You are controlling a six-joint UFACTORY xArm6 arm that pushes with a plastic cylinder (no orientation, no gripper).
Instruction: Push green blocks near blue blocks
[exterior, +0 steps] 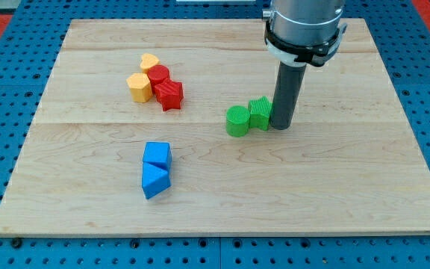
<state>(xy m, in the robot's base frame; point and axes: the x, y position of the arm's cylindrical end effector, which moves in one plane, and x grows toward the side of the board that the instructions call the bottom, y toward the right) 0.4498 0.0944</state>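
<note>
Two green blocks sit together near the board's middle: a round green cylinder (237, 121) on the left and a green star-shaped block (260, 113) touching it on the right. My tip (282, 127) stands right against the star block's right side. Two blue blocks lie at the lower left: a blue cube-like block (157, 154) with a blue wedge-shaped block (154, 181) just below it, touching. The green pair is well to the upper right of the blue pair.
A cluster at the upper left holds a yellow heart-shaped block (149, 61), a yellow hexagonal block (139, 87), a red round block (159, 74) and a red star-shaped block (169, 94). The wooden board (349, 187) lies on a blue perforated table.
</note>
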